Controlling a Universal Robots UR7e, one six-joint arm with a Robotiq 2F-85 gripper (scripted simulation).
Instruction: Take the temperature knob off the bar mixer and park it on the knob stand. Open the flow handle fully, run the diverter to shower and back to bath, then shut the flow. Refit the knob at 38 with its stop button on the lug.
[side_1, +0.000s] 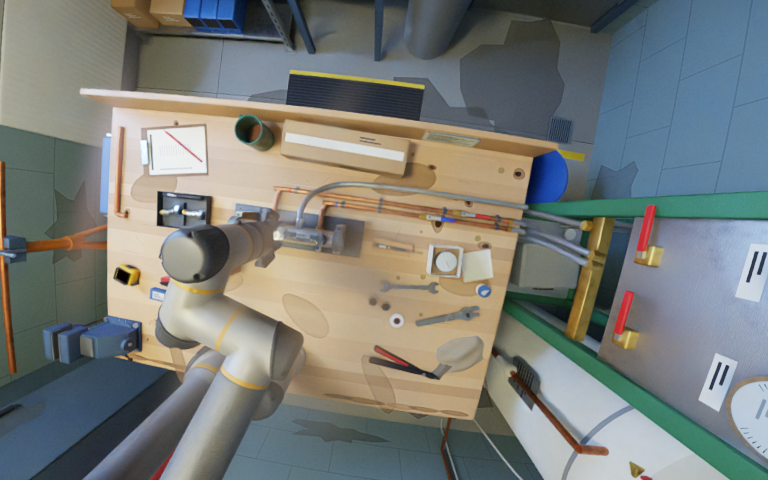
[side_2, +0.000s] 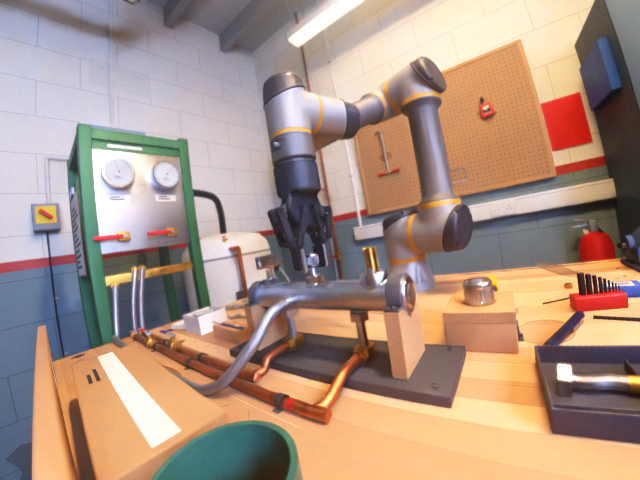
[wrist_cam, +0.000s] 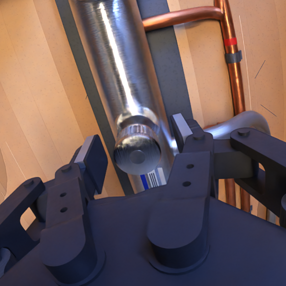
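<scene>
The diverter knob stands up from the top of the chrome bar mixer, and my open gripper hangs straight above it, holding nothing. The mixer rests on wooden blocks over a dark base plate. Its near end is a bare open ring with no knob. The temperature knob sits upright on the wooden knob stand to the right. The flow handle stands at the mixer's far end. In the side camera my arm hides the knob stand.
Behind the mixer stands a green test rig with gauges and red levers. Copper pipes and a grey hose run along the bench in front. A cardboard box and green cup sit near. A tool tray lies right.
</scene>
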